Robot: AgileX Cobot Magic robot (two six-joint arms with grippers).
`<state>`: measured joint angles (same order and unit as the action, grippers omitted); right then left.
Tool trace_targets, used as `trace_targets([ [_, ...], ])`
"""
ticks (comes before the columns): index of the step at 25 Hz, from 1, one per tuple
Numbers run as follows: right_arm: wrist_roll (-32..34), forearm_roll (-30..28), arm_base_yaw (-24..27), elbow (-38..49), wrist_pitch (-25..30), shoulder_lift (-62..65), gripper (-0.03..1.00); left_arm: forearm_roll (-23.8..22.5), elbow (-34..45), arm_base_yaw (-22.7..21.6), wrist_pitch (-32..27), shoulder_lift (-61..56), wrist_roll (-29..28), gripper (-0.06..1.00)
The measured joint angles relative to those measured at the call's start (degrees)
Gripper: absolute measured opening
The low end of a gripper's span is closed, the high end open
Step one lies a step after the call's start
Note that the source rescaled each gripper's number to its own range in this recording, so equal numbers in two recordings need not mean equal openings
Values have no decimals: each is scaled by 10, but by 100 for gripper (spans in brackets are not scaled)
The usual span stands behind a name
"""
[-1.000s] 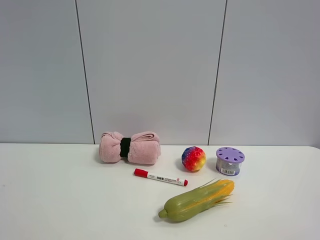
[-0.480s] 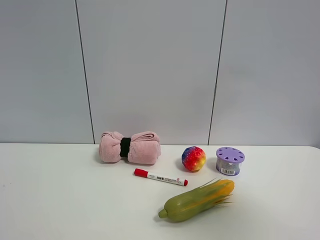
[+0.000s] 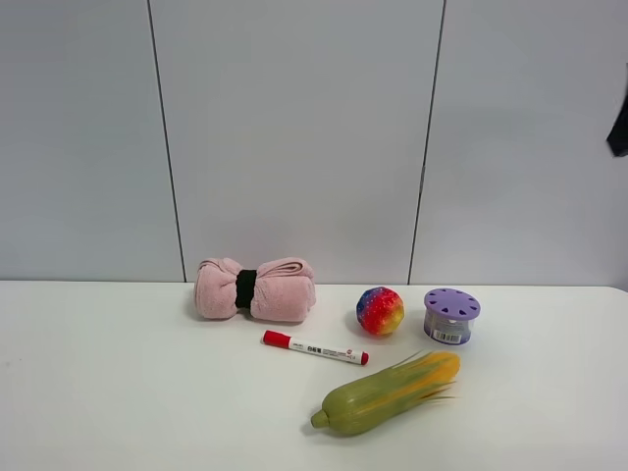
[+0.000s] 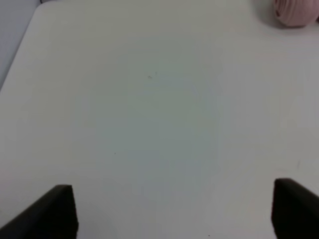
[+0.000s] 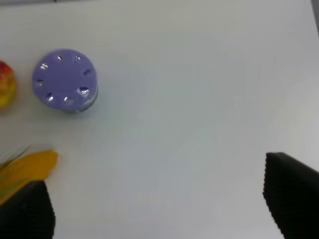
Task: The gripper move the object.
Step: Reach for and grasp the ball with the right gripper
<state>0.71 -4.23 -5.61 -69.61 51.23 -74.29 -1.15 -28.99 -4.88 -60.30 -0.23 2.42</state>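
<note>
White table [image 3: 98, 392], grey panelled wall behind. The object [image 3: 380, 311], a speckled ball, sits between the pink towel [image 3: 255, 289] and the purple-lidded container [image 3: 451, 315], touching neither; probably leaves room for fingers. Right gripper [image 5: 158, 204] spread wide, high by the container; left gripper [image 4: 172, 211] equally wide over bare table.

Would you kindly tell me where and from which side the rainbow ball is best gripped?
Probably from straight above, closing across the widest middle of the rainbow ball: it is round and sits free on the table. Stay clear of the purple-lidded container beside it and the marker in front.
</note>
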Motion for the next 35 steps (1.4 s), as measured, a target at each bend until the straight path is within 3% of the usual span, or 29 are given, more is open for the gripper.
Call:
trace_targets([
  [5, 3, -6, -103, -1, -98, -110, 100, 0, 0, 0, 0, 0, 0, 100],
  [9, 38, 11, -149, -25, -152, -189, 100, 0, 0, 0, 0, 0, 0, 100],
  [13, 98, -1, -168, -98, -153, -273, 100, 0, 0, 0, 0, 0, 0, 100],
  [20, 143, -19, -202, -225, -91, -408, 100, 0, 0, 0, 0, 0, 0, 100],
  [25, 206, -65, -205, -253, -57, -456, 100, 0, 0, 0, 0, 0, 0, 100],
  [29, 216, -76, -205, -253, -64, -480, 100, 0, 0, 0, 0, 0, 0, 100],
  [35, 222, -75, -205, -253, -117, -503, 100, 0, 0, 0, 0, 0, 0, 100],
])
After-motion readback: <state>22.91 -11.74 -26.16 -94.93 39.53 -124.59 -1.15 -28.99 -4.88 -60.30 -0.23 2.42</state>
